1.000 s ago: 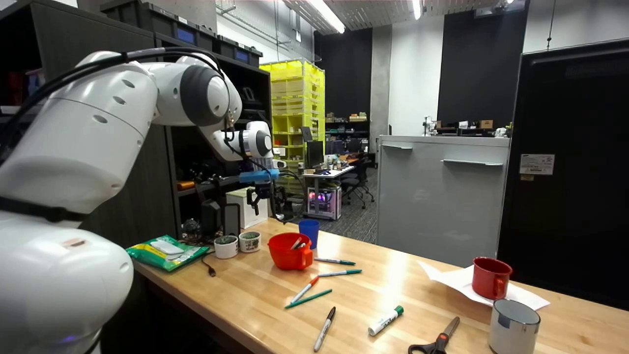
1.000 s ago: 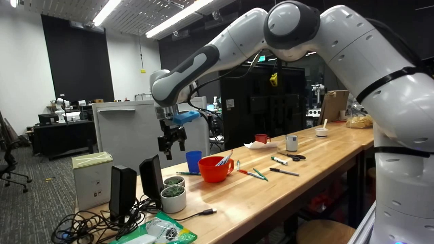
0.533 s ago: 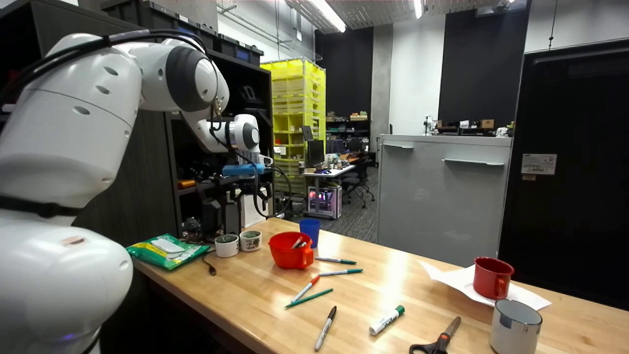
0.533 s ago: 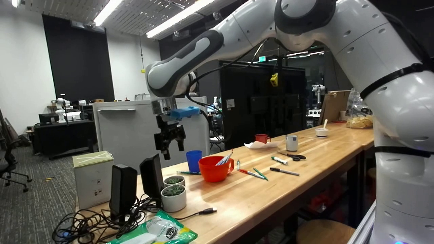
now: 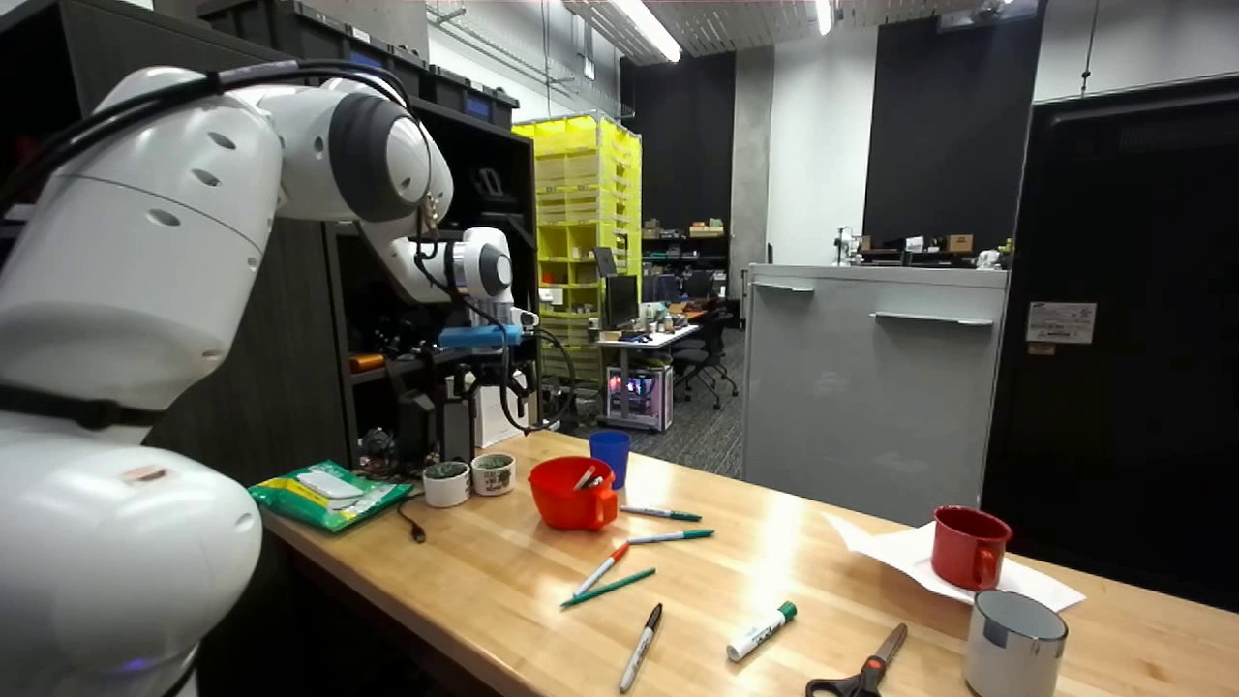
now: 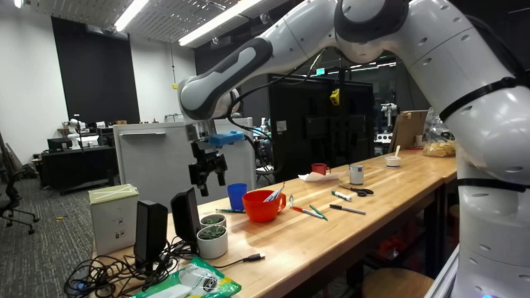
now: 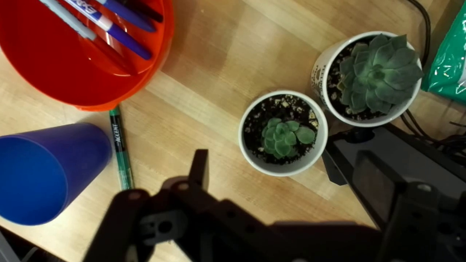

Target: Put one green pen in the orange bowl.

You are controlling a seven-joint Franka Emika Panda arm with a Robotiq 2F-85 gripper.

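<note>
Elbow [image 6: 370, 25] higher now, hand [image 6: 213, 188] downturned

The bowl [image 5: 559, 501] contains markers [image 7: 109, 27]. In an exterior view, relative to the bowl: tumbler [image 5: 618, 457] behind-right, plant pots [image 5: 446, 492] left, packet [image 5: 334, 515] farther left, pens [image 5: 670, 536] right, scissors [image 5: 864, 676] well forward-right.

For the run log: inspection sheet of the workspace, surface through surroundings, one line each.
Surface: wooden tabletop; spills, nothing seen.
Job's things: orange bowl, markers inside; green pen on the tabletop beside the blue cup; green-capped pens near the bowl.
Clutter: black-capped marker, scissors, red mug on white paper, two potted succulents.
Gripper: open, raised above the tabletop; held, nothing seen.
Cables: black cables tangled by the speakers.
Surroundings: grey cabinet, yellow shelving.
</note>
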